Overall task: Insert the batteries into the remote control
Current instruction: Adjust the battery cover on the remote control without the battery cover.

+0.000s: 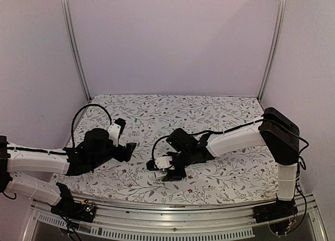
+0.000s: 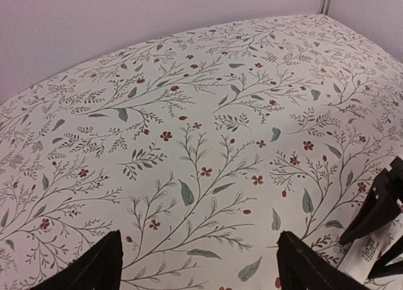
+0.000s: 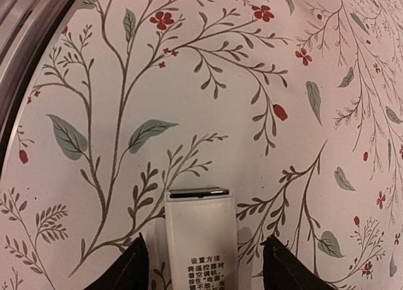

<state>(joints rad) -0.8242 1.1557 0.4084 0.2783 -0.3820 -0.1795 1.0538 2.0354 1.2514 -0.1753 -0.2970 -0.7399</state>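
White remote control (image 1: 163, 161) lies near the table's (image 1: 209, 110) front edge beneath the right gripper (image 1: 168, 170); the left gripper (image 1: 129, 146) hangs apart. Left wrist: jaws wide, empty. Right wrist: fingers (image 3: 129, 268) straddle the remote untouching, released; metal rail (image 3: 25, 31) close by, open room ahead. No batteries show; moving the left gripper to the remote likely comes next.

Open cloth (image 2: 189, 113) ahead of L hand (image 2: 198, 255); R hand (image 3: 203, 255) + remote control (image 3: 200, 233) just beside.
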